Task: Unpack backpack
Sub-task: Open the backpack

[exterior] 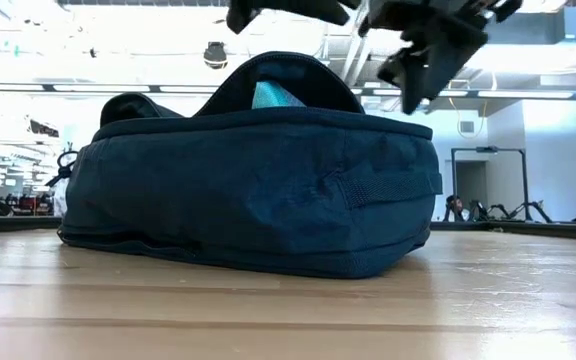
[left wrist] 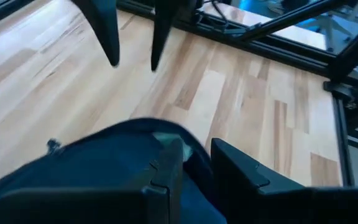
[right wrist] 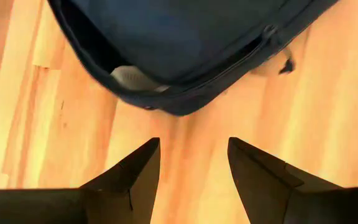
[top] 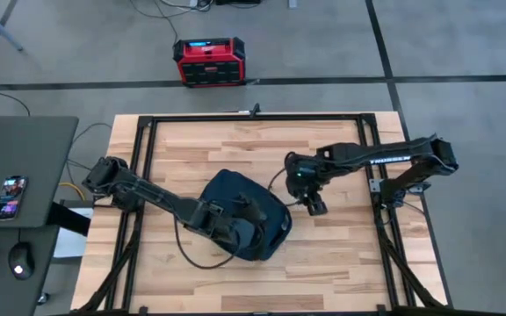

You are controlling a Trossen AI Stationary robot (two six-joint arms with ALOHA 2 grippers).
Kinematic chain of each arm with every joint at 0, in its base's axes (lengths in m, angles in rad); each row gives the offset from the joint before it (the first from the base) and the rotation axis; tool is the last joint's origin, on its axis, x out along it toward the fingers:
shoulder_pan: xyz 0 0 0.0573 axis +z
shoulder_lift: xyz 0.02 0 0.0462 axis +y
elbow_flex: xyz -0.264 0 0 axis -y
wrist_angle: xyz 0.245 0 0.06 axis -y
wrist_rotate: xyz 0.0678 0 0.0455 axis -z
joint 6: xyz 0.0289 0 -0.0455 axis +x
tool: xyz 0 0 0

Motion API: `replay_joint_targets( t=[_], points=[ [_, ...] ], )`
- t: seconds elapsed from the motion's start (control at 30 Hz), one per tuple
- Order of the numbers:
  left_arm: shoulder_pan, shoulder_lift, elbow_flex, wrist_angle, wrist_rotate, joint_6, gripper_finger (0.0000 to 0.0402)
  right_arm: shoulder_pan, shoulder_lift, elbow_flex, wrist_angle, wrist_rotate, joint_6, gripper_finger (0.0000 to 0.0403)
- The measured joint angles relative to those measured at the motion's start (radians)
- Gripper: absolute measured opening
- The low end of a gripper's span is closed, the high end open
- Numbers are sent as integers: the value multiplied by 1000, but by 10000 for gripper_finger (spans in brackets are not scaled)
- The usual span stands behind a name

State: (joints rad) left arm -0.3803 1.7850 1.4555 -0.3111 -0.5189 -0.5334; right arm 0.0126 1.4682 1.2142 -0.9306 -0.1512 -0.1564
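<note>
Lying flat near the middle of the wooden worktop point(top: 323, 263), the dark navy backpack point(top: 240, 215) has its zip parted, pale lining showing at the gap. Over it, the left claw point(top: 251, 209) hovers open above the opening. Just beside the bag, the right claw point(top: 314, 205) hangs released above bare wood

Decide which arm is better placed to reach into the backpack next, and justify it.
Probably the left: its claw hovers above the backpack, at the opening. The right claw hangs open beside the bag, over bare table.
</note>
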Motion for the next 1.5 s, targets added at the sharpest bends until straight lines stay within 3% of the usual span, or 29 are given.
replay_joint_targets(
  t=[0.17,0.3,0.53,0.67,0.87,1.0,1.17,1.5],
  points=[
    [14,88,-1,-21,34,4,69,9,-17,-185,310,141,9,180],
    [8,147,-1,-107,36,-110,69,-30,13,-255,546,152,-56,180],
    [-7,175,-9,-181,75,-195,69,-97,149,-268,591,151,-85,180],
    [-82,182,-47,-262,84,-255,69,-94,204,-269,652,150,-83,180],
    [-178,179,-53,-259,87,-386,69,-62,202,-259,727,87,-155,180],
    [-189,179,-53,-255,19,-503,69,-11,193,-251,731,21,-182,180],
    [-174,179,-53,-254,-11,-597,69,60,186,-253,732,12,-208,180],
    [-168,179,-52,-164,-18,-587,69,54,187,-252,808,18,-246,174]
  ],
)
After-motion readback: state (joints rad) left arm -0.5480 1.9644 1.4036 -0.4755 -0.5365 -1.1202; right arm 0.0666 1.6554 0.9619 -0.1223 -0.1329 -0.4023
